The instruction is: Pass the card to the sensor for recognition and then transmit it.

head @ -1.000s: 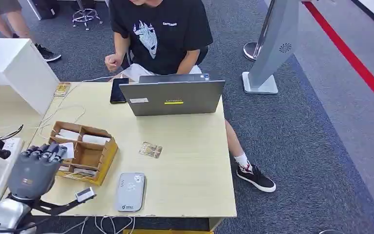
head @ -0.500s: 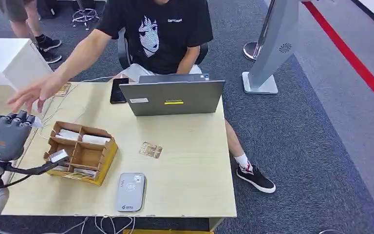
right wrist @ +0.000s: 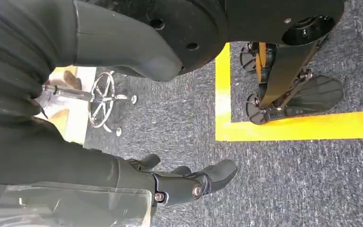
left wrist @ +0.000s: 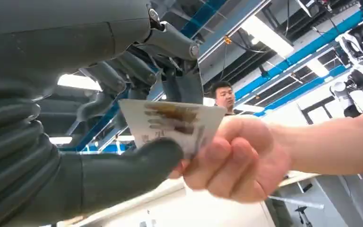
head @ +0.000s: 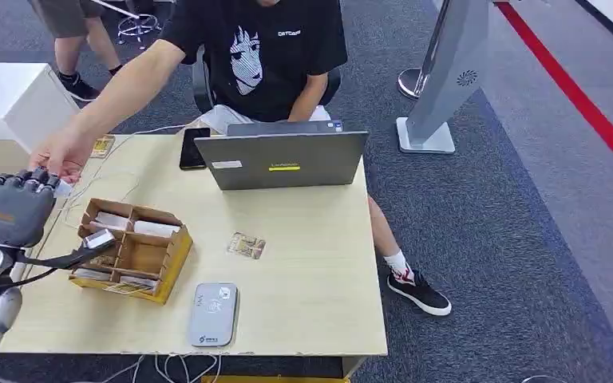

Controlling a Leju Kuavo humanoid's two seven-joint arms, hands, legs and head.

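My left hand (head: pixel 12 209) is raised over the table's left edge, beyond the cardboard box. In the left wrist view it pinches a printed white card (left wrist: pixel 170 123) between its thumb (left wrist: pixel 123 170) and its dark fingers. A person's hand (left wrist: pixel 236 161) grips the same card from the other side; from the head view that person's hand (head: pixel 64 155) reaches across the table to my fingertips. The grey card sensor (head: pixel 213 313) lies flat near the table's front edge. My right hand (right wrist: pixel 189 182) hangs over the carpet with its fingers loosely extended and nothing in them.
A cardboard box (head: pixel 132 251) with compartments of cards sits to the right of my left hand. A loose card (head: pixel 247 245) lies mid-table. A grey laptop (head: pixel 283 159) and a black phone (head: pixel 193 148) stand at the far side, where the person sits. White cables (head: pixel 100 187) trail at the left.
My left hand rose from beside the box's front and moved away to the left. The person's arm reached across the table and took hold of the card in my fingers.
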